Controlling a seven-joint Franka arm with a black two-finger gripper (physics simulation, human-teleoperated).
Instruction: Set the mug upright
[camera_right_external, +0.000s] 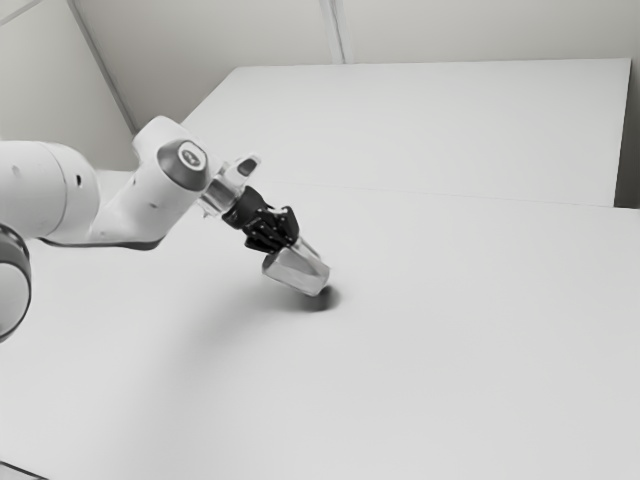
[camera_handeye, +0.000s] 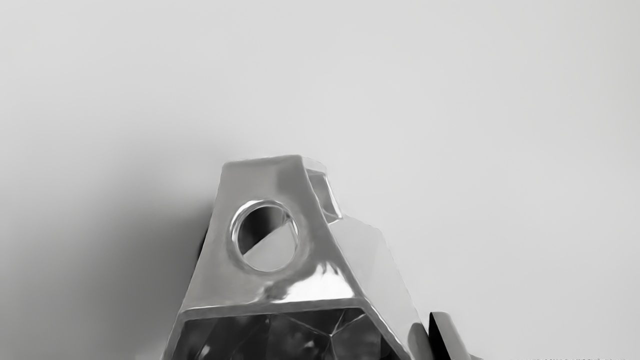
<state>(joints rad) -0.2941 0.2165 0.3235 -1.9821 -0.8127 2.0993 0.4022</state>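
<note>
Mug in my grip, tilted and not yet upright

My gripper (camera_right_external: 279, 240) is at the mug's upper end and looks clamped on it. The mug (camera_right_external: 298, 271) slants, its open end towards my hand, its other end low above a dark shadow (camera_right_external: 321, 299). Beneath and around the mug spreads the table (camera_right_external: 450, 330). I judge this the righting step: next I should turn the mug until its base faces down, settle it flat, then let go.

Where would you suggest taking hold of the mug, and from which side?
I would grip the mug across its body's flat outer walls, coming down from the arm's side. Flat facets in the wrist view should seat a grip well; the exterior view shows the mug sloping down away from the arm.
</note>
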